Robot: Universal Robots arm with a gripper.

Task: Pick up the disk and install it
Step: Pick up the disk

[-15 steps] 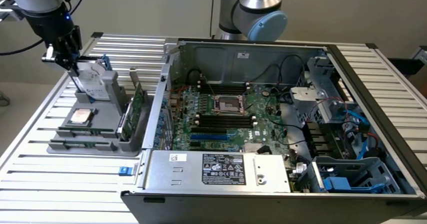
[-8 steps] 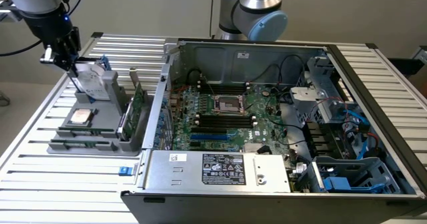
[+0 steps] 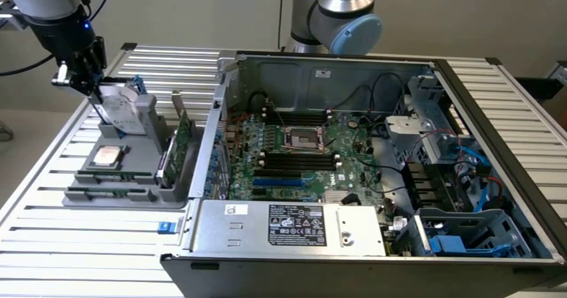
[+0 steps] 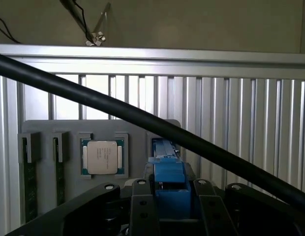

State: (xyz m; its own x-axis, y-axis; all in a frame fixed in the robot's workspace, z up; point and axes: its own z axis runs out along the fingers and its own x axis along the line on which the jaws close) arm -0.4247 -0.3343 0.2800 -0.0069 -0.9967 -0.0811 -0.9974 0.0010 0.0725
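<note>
The gripper (image 3: 95, 97) (image 4: 172, 197) is closed on the disk (image 3: 119, 105) (image 4: 168, 177): in the wrist view the black fingers (image 4: 140, 204) sit on either side of the blue carrier bracket with no gap visible between finger and plastic. The disk stands upright on edge at the rear of the grey fixture tray (image 3: 177, 195) (image 4: 49, 129), at the exterior view's left, silver face toward the camera; whether its lower edge is seated in the tray slot or clear of it cannot be determined. On the same tray, just in front of the disk, the square CPU chip (image 3: 107, 155) (image 4: 102, 157) lies flat in its recess, two memory modules (image 3: 111, 176) (image 4: 27, 177) occupy narrow slots, and a green circuit card (image 3: 183, 139) stands on edge along the tray side nearest the chassis. A black cable (image 4: 142, 120) crosses the wrist view diagonally. The tray rests on a slatted aluminium table (image 3: 89, 245). To the exterior view's right lies the open computer chassis (image 3: 310, 79) – motherboard (image 3: 301, 158) exposed, power supply (image 3: 293, 228) at the front, blue drive cage (image 3: 469, 235) in the near right corner – well apart from the disk.
</note>
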